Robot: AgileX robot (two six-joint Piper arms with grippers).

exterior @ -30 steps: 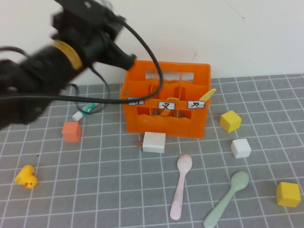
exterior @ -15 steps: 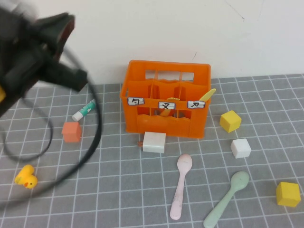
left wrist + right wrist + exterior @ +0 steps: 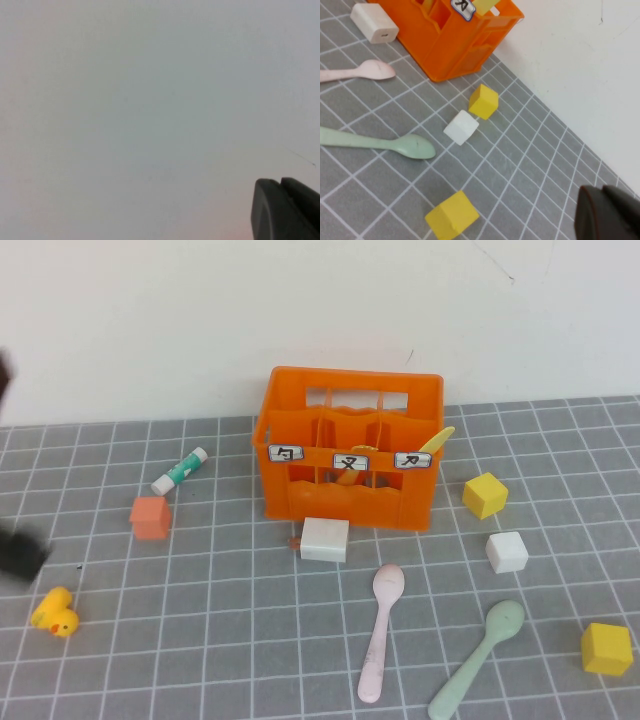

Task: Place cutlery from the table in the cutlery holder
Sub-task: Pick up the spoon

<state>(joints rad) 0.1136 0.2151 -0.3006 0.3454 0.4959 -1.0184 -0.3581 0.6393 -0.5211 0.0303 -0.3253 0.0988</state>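
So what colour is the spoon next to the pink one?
Pale mint green spoon, clearest in the high view.

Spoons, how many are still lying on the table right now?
2. The pale pink spoon lies in front of the cutlery holder; the mint-green spoon lies to its right, near the table's front edge. Others may be hidden inside the holder.

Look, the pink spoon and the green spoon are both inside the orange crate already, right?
Not quite. The pink spoon and the green spoon both lie on the grey table, in front of the orange crate, not inside it. The high view shows this. Only yellow pieces poke out of the crate.
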